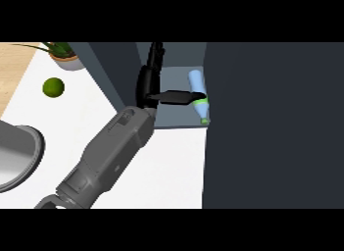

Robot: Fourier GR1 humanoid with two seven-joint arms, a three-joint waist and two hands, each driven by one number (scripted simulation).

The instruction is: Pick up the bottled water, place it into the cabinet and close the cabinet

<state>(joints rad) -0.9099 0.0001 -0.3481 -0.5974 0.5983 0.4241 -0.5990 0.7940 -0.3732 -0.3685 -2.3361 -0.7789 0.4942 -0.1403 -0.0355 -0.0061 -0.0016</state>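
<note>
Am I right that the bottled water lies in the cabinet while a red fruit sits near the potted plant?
Not quite: the head view shows the fruit is green, not red. The bottled water lies in the cabinet, and the fruit sits near the potted plant.

The cabinet [176,120] gives a narrow way in: a tall dark panel [276,122] walls off everything right of it, and a dark side wall [115,73] stands at its left. Inside the cabinet, the bottled water [197,90] lies along the right edge, and the left hand [147,83] fills the left part. Left of the cabinet the worktop [174,166] lies open, with a lime [54,87] and a potted plant [64,55] farther off.
</note>
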